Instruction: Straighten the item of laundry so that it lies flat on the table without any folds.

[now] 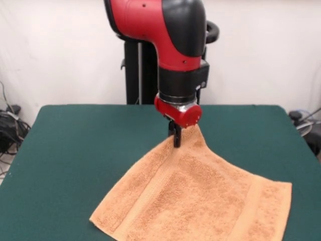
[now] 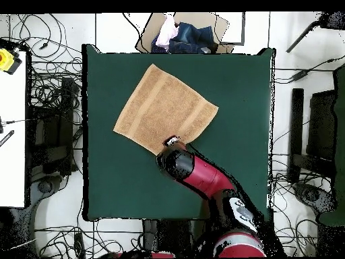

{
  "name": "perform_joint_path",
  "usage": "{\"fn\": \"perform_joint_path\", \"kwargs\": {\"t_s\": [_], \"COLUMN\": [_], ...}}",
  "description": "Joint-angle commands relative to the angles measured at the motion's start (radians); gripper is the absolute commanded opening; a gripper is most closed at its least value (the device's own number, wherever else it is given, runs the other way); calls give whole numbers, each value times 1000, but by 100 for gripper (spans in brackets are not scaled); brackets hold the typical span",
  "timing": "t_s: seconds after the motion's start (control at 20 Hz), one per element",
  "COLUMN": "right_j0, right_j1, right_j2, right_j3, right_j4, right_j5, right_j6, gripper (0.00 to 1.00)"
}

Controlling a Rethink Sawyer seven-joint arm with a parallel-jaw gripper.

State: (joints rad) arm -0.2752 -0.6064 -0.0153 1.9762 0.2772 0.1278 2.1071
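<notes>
The item of laundry [image 1: 200,196] is a light orange-tan terry towel spread on the dark green table [image 1: 80,150], toward the front right in the front view. Its far corner is pulled up into a peak under the red wrist. My gripper [image 1: 176,136] hangs straight down at that corner, its black fingers close together and shut on the cloth. The remainder of the towel slopes down from there and lies mostly flat, with a woven band visible near each end. From overhead the towel [image 2: 165,106] sits as a tilted square, with the gripper [image 2: 173,141] at its lower corner.
The red and black arm [image 2: 202,174] reaches in across the table's lower half in the overhead view. A cardboard box of clothes [image 2: 182,32] stands just beyond the table's top edge. Cables and stands lie on the floor on both sides. A white bench [image 2: 12,121] is at left.
</notes>
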Motion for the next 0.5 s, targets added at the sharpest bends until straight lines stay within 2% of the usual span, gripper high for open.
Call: {"fn": "perform_joint_path", "kwargs": {"t_s": [0.05, 0.4, 0.5], "right_j0": [-31, -79, -85], "right_j1": [-26, 70, 87], "right_j2": [18, 53, 56], "right_j3": [75, 23, 1], "right_j4": [-40, -77, -115], "right_j5": [43, -21, -45], "right_j6": [102, 87, 58], "gripper": [0, 0, 0]}}
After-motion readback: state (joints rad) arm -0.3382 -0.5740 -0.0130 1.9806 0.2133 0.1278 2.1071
